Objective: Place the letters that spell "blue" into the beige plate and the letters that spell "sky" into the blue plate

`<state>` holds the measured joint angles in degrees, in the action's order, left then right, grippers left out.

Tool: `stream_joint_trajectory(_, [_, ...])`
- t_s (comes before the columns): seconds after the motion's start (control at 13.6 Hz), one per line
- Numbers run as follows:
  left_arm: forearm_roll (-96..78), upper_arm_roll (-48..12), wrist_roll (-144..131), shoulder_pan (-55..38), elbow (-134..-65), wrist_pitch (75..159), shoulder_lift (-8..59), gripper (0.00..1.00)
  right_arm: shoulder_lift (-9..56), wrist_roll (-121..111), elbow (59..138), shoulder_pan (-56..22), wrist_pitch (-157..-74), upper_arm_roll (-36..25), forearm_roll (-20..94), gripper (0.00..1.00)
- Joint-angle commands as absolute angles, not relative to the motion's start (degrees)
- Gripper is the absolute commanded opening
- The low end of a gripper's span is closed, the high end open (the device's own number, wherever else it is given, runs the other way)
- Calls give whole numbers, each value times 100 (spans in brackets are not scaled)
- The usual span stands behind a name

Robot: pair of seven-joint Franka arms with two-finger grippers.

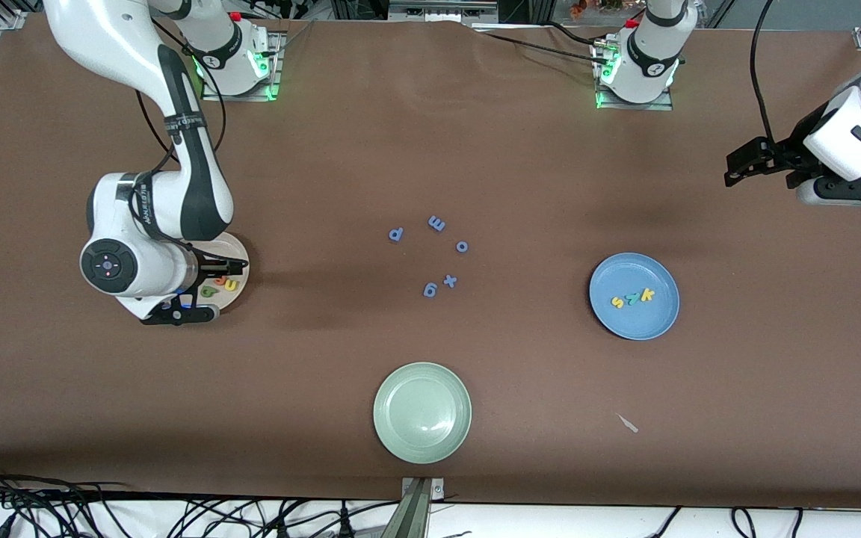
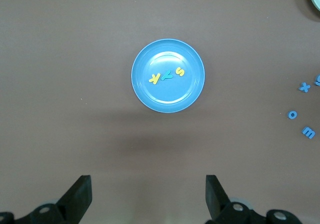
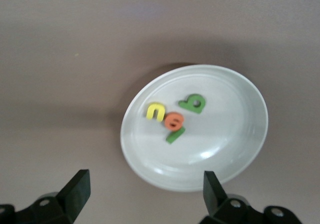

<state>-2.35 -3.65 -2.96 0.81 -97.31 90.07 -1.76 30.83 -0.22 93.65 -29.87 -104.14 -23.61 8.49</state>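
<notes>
Letters spelling "blue": we count four in the beige plate (image 3: 235, 149) at the right arm's end of the table — dark green b (image 3: 193, 103), dark green l (image 3: 175, 135), yellow u (image 3: 155, 111) and orange e (image 3: 173, 121), the e lying partly on the l and just beside the u. Over this plate we find the right gripper (image 3: 140, 189), fingers spread wide with nothing between them. Letters spelling "sky": we list yellow s (image 1: 616, 302), teal y (image 1: 632, 298) and yellow k (image 1: 647, 294) in a row in the blue plate (image 1: 634, 324), toward the left arm's end. We note the left gripper (image 2: 148, 194) raised above the table, fingers wide apart and empty; that arm waits. We also record five blue letters (image 1: 430, 254) loose at mid-table and a pale green plate (image 1: 422, 412) nearer the front camera.
</notes>
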Motion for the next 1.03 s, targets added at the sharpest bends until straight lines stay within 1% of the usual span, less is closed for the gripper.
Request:
stream_joint_trajectory(0.0, [-325,-352,-308,88,-9562,8886,-105,100,3050,-18,8651,-2953,-9425,-2364,914,100])
stream_joint_trajectory(0.22, [-325,-352,-308,97,-9562,8886,-105,100,2927,-17,8158,-2953,-8694,-2408,914,100])
stream_joint_trajectory(0.37, [-325,-352,-308,97,-9562,8886,-105,100,2586,-9,8200,-2866,-8675,-2303,853,100])
stream_joint_trajectory(0.44, [-325,-352,-308,97,-9562,8886,-105,100,2358,-35,8278,-2622,-8718,-1981,844,100])
stream_joint_trajectory(0.52, [-325,-343,-308,97,-9562,8886,-105,100,2112,-35,8323,-2184,-8771,-1490,705,100])
stream_joint_trajectory(0.59, [-325,-351,-299,97,-9562,8877,-105,100,1866,-26,8445,-1901,-8798,-1155,460,100])
stream_joint_trajectory(0.66, [-325,-352,-299,97,-9562,8877,-105,100,1576,-26,8620,-1707,-8859,-995,231,100])
stream_joint_trajectory(0.81, [-325,-352,-299,97,-9562,8877,-105,100,953,-35,9120,-1128,-9209,-626,211,100])
stream_joint_trajectory(0.96, [-325,-352,-299,97,-9562,8877,-105,100,546,-88,9299,-889,-9404,-580,194,100])
